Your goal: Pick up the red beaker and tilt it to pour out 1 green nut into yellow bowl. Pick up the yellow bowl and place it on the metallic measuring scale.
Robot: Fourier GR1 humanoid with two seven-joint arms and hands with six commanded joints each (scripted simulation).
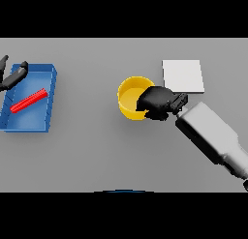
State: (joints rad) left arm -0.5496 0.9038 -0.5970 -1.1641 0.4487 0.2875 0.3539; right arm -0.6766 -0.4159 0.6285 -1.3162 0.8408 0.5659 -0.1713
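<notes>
Just one yellow bowl [130, 95], one scale [183, 76], one blue tray [48, 73], one red beaker [28, 101]

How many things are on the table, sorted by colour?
Yellow: 1, the yellow bowl
Red: 1, the red beaker, lying in the tray
Blue: 1, the blue tray
Light grey: 1, the measuring scale
Total: 4
</notes>
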